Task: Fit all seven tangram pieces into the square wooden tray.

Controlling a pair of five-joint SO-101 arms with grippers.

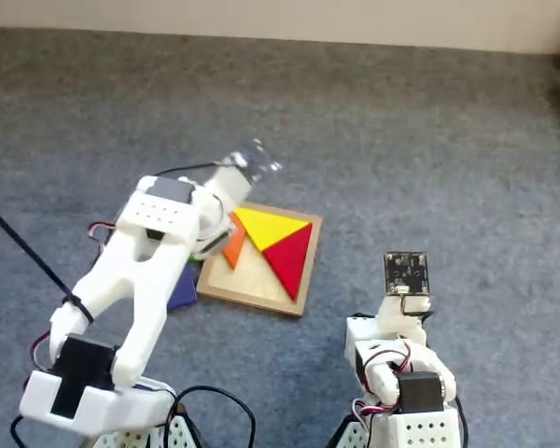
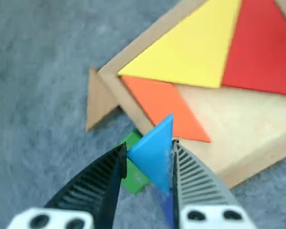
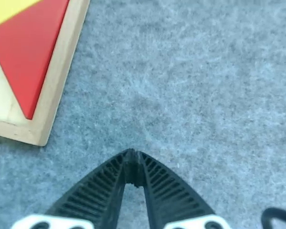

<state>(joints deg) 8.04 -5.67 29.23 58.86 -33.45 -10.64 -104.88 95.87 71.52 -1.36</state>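
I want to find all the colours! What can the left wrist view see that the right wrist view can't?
Left wrist view, not the right: the left gripper shut on a light blue triangle, an orange piece in the wooden tray, and a green piece and a plain wooden triangle on the grey carpet.
Right wrist view, not the left: the right gripper, shut and empty, and a black cable.
Both: the wooden tray, the red triangle, the yellow triangle, the grey carpet.

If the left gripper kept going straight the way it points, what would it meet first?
Holding the blue triangle, the left gripper would probably meet the tray rim first, then the orange piece just inside it; depth is unclear.
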